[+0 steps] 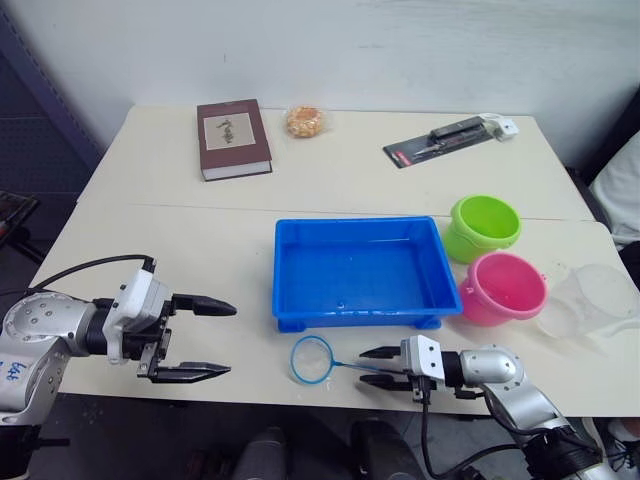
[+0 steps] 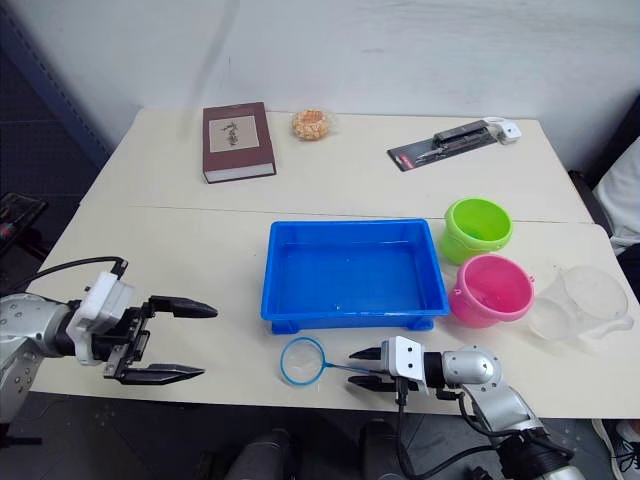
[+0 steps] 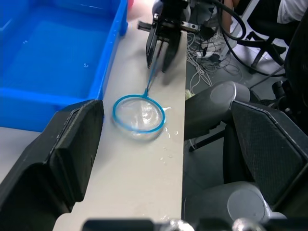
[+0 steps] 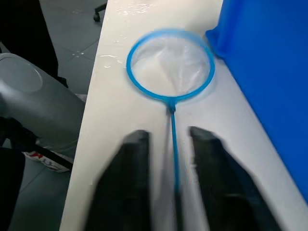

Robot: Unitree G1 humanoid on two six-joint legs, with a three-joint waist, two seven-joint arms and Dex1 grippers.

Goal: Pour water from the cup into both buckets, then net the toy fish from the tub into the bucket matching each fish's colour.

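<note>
The net (image 1: pixel 312 360), a blue hoop on a thin handle, lies flat by the table's front edge, just in front of the tub (image 1: pixel 355 318). My right gripper (image 1: pixel 382 366) is open, one finger on each side of the handle, which touches neither. The blue tub holds a little water. The toy fish are out of view. Right of the tub stand the green bucket (image 1: pixel 484 225) and the pink bucket (image 1: pixel 503 288), and the clear cup (image 1: pixel 590 300) sits further right. My left gripper (image 1: pixel 228 340) hangs open and empty over the table's front left.
At the back of the table are a dark red book (image 1: pixel 233 138), a round orange snack (image 1: pixel 305 121) and a black packaged tool (image 1: pixel 440 140). The net sits close to the table's front edge, with drops of water around it.
</note>
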